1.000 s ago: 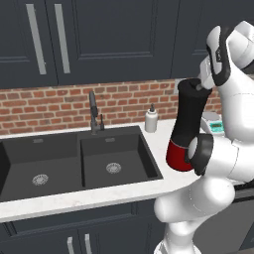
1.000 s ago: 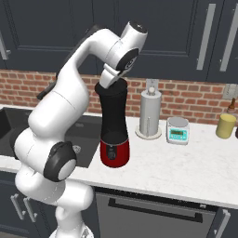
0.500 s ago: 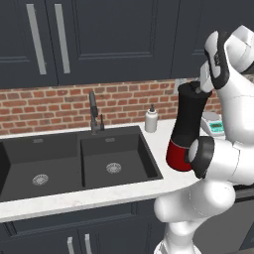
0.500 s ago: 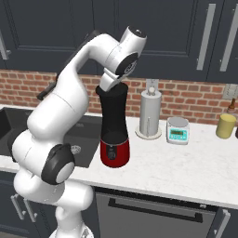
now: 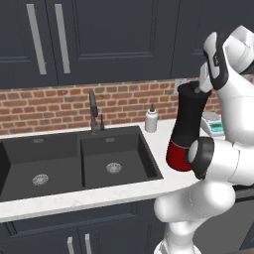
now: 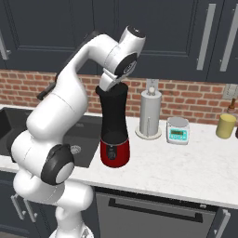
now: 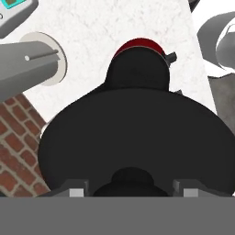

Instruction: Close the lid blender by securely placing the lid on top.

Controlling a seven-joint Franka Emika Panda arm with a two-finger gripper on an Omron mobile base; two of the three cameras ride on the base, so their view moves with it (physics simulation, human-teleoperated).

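Since the blender (image 6: 114, 130) stands on the counter (image 6: 186, 162) at about 8 o'clock from the paper towel holder (image 6: 149, 114), with the lid (image 7: 133, 137) apparently seated on top and the gripper's fingers wide apart around its knob, I'd guess what's left is letting go and lifting straight up.

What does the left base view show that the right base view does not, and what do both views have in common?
Only the left base view shows the whole tap and the white soap bottle behind the double sink. Only the right base view shows the paper towel holder and the yellow jar further along the counter. Both show the blender, the kitchen scale, the brick wall, and the arm's pincer at the top of the jar.
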